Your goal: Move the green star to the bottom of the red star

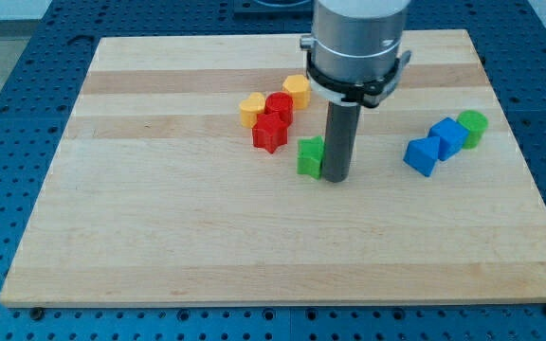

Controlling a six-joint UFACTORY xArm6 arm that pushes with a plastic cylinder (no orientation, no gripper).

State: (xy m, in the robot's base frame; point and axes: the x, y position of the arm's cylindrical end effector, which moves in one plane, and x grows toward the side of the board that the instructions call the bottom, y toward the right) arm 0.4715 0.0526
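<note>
The green star [309,157] lies near the board's middle, just right of and slightly below the red star [270,133]. My tip [336,177] stands right against the green star's right side, touching or almost touching it. The rod hides part of the green star's right edge. The red star sits at the bottom of a small cluster with a red cylinder [279,106] above it.
A yellow heart [251,108] and a yellow hexagon [297,90] flank the red cylinder. At the view's right lie a blue triangle-like block [422,155], a blue cube [448,137] and a green cylinder [472,126]. The wooden board [159,227] sits on a blue perforated table.
</note>
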